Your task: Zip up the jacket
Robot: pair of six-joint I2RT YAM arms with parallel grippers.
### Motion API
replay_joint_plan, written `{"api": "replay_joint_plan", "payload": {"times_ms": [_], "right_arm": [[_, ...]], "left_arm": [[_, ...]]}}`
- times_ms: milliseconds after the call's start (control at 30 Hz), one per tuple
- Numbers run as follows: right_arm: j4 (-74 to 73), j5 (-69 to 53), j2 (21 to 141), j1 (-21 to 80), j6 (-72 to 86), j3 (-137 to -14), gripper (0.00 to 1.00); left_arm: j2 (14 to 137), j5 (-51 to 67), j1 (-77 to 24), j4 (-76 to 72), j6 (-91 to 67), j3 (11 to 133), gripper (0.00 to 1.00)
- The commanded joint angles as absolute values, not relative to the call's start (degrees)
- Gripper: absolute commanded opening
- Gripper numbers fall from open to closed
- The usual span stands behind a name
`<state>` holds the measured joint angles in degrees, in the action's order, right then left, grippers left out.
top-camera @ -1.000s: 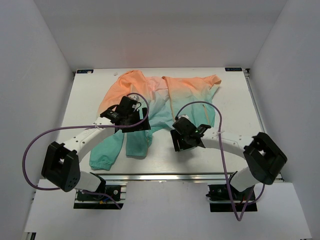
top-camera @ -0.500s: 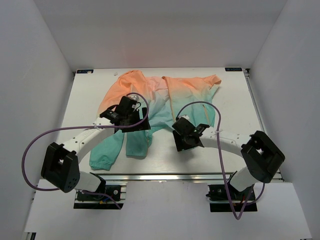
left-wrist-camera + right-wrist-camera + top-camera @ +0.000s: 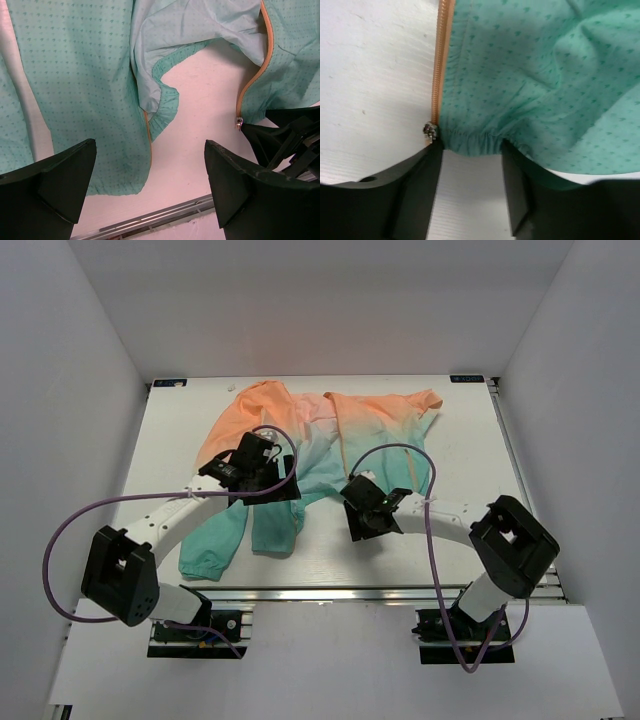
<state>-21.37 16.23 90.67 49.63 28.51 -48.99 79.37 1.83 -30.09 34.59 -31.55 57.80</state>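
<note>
The jacket (image 3: 330, 435) lies open and flat on the table, orange at the far end, teal toward me. My left gripper (image 3: 268, 485) hovers open over the left front panel (image 3: 90, 75); that panel's orange zipper edge (image 3: 148, 145) runs between its fingers. My right gripper (image 3: 358, 512) is open at the right panel's bottom corner. In the right wrist view its fingers (image 3: 417, 185) straddle the gathered teal hem (image 3: 470, 142), with the orange zipper tape (image 3: 441, 65) and metal slider (image 3: 430, 130) at the left fingertip. The slider also shows in the left wrist view (image 3: 239, 121).
The white table (image 3: 330, 555) has a metal rail (image 3: 350, 590) along its near edge. White walls enclose the left, right and far sides. Purple cables (image 3: 420, 455) loop over both arms. A teal sleeve (image 3: 215, 540) lies near the front left.
The right arm has swung its elbow left and pushed its gripper slightly closer to the right panel's hem corner. The left arm and the jacket have not visibly moved.
</note>
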Motion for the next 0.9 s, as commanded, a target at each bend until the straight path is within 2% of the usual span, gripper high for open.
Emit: {"api": "replay_joint_plan", "payload": {"times_ms": [0, 67, 100, 167, 200, 267, 300, 400, 567, 700, 867], "right_arm": [[-21.1, 16.3, 94.6, 49.9, 29.7, -48.0, 0.53], [-21.4, 16.3, 95.7, 50.0, 30.1, -48.0, 0.49], [-21.4, 16.3, 96.0, 49.9, 30.6, -48.0, 0.42], [-21.4, 16.4, 96.2, 49.9, 30.9, -47.8, 0.34], [-21.5, 16.6, 96.3, 49.9, 31.1, -47.8, 0.24], [-21.7, 17.0, 95.8, 50.0, 31.5, -47.8, 0.17], [-21.8, 17.3, 95.3, 49.9, 31.5, -47.7, 0.1], [-21.1, 17.5, 91.9, 49.9, 30.8, -47.4, 0.0], [-17.3, 15.5, 80.3, 49.9, 27.8, -44.5, 0.0], [-13.3, 13.7, 71.8, 49.9, 26.2, -41.5, 0.0], [-10.3, 10.1, 64.9, 49.8, 24.3, -39.8, 0.0]], "left_arm": [[76.3, 0.8, -29.9, 35.3, -32.0, 58.8, 0.98], [75.8, -1.0, -29.9, 35.9, -32.0, 58.9, 0.98], [75.2, -1.3, -29.9, 36.3, -32.0, 58.9, 0.98], [74.6, -2.0, -29.9, 36.7, -32.1, 58.8, 0.98], [74.2, -2.2, -29.9, 37.0, -32.1, 58.8, 0.98], [73.8, -2.3, -29.9, 37.0, -32.1, 58.8, 0.98], [73.6, -2.1, -29.9, 36.8, -32.1, 58.7, 0.98], [73.0, -0.1, -29.9, 35.1, -31.6, 58.0, 0.98], [72.5, 13.3, -29.9, 26.0, -29.8, 54.9, 0.98], [75.9, 28.9, -30.1, 12.5, -32.1, 52.1, 0.98], [83.3, 33.7, -33.8, 4.3, -35.1, 54.0, 0.98]]}}
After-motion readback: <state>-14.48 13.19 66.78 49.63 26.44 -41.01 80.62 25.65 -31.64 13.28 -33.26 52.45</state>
